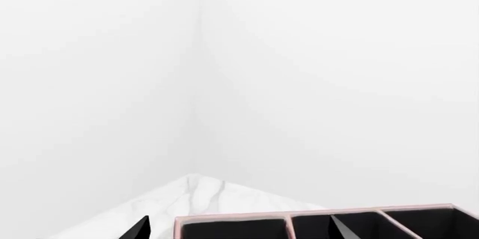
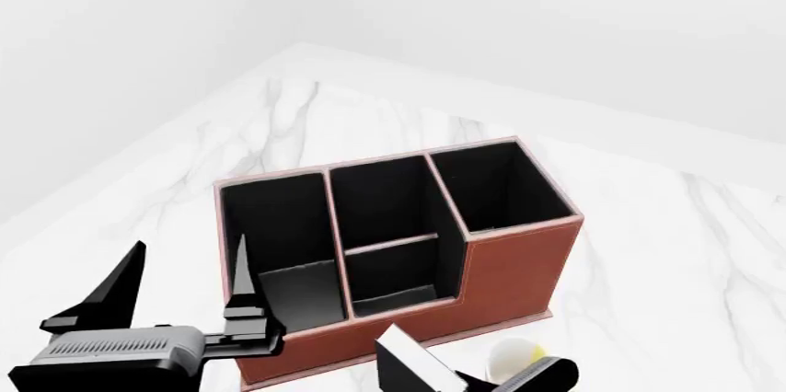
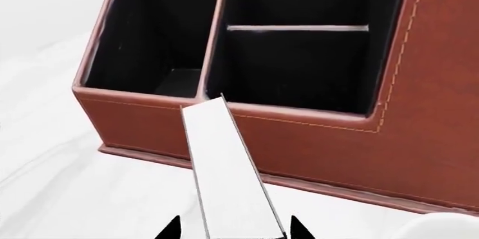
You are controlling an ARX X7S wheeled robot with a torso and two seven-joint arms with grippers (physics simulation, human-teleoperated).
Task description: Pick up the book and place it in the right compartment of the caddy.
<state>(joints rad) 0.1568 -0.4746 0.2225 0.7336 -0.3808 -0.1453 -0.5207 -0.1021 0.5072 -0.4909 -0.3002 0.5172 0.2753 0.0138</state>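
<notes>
The reddish-brown caddy (image 2: 516, 268) stands mid-table, its black cells open upward. Its right compartment (image 2: 498, 185) is the tall square end cell. The book (image 2: 411, 364) shows white page edges and a black cover just in front of the caddy's low front wall. In the right wrist view the book (image 3: 228, 177) runs between my right gripper's (image 3: 233, 229) fingertips, tilted toward the caddy (image 3: 314, 132). My right gripper (image 2: 540, 378) is shut on the book. My left gripper (image 2: 180, 272) is open and empty by the caddy's left end, and in the left wrist view (image 1: 238, 230) it is above the caddy's rim (image 1: 314, 215).
A white-and-yellow mug (image 2: 514, 355) stands by the caddy's front right, beside my right gripper, and also shows in the right wrist view (image 3: 449, 229). The white marble table (image 2: 687, 254) ends in a corner at the back, with white walls beyond.
</notes>
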